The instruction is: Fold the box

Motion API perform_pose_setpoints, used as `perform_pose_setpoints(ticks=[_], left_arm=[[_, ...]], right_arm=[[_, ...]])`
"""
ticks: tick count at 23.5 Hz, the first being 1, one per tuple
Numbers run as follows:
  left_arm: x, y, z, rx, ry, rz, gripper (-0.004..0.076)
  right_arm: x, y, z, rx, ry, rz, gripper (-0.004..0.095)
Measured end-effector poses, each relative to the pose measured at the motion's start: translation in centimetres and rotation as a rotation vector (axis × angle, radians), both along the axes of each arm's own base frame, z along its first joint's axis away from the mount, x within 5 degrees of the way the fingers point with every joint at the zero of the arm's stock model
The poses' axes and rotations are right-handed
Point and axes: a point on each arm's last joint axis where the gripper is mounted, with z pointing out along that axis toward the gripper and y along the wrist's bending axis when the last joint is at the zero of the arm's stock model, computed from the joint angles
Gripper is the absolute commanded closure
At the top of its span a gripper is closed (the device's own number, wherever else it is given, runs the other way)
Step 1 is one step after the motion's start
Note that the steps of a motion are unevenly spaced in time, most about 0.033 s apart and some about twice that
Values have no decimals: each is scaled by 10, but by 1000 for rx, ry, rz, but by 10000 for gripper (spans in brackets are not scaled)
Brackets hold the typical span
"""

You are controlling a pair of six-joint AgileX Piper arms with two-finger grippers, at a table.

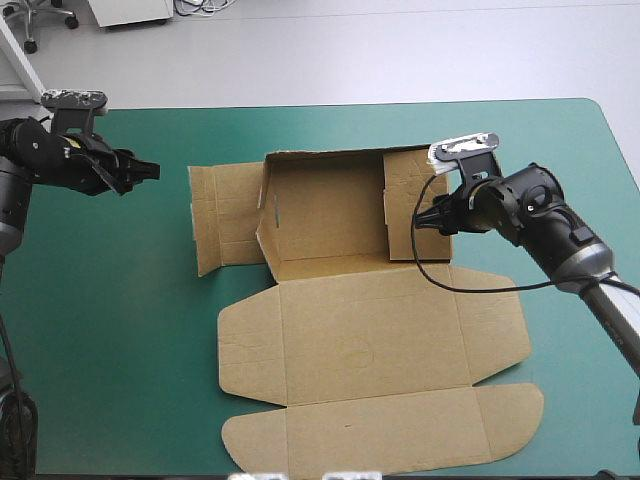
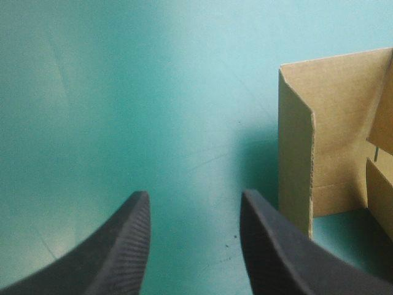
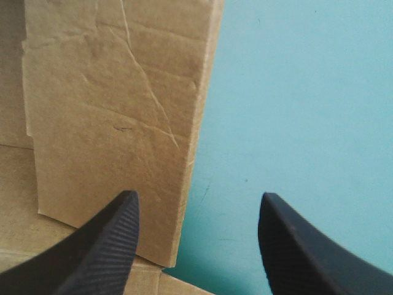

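Spread wide, holding nothing: black fingers of left gripper (image 2: 193, 193), over teal-green-covered table (image 1: 120, 330). Ahead of and beside one finger, not touching: upright wall of brown cut-cardboard box (image 1: 350, 330). Also spread and empty: fingers of right gripper (image 3: 198, 195). Between them, edge of a creased box side panel; one finger before board, other over bare cover. Lid and flaps flat.
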Motion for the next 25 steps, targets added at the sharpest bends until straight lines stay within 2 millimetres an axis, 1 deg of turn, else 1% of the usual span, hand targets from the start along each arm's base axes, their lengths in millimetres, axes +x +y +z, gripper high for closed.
perform_pose_setpoints(ticks=[4,10,15,17,19,21,22,23,24,25], left_arm=[[0,0,0,0,-3,0,388],[0,0,0,0,-1,0,388],[0,0,0,0,3,0,388],[0,0,0,0,3,0,388],[0,0,0,6,3,1,388],[0,1,0,17,4,3,388],[0,1,0,17,4,3,388],[0,2,0,20,4,4,388],[0,2,0,20,4,4,388],[0,2,0,20,3,4,388]], right_arm=[[3,2,-14,9,-11,2,365],[14,7,-22,26,-49,17,365],[32,15,-47,10,-22,25,365],[45,20,-66,12,-8,30,365],[52,22,-78,13,7,23,369],[58,21,-89,14,20,16,462],[59,21,-91,15,25,13,626],[60,22,-93,22,30,6,724],[60,22,-93,25,30,3,893],[60,22,-92,30,31,-1,924]])
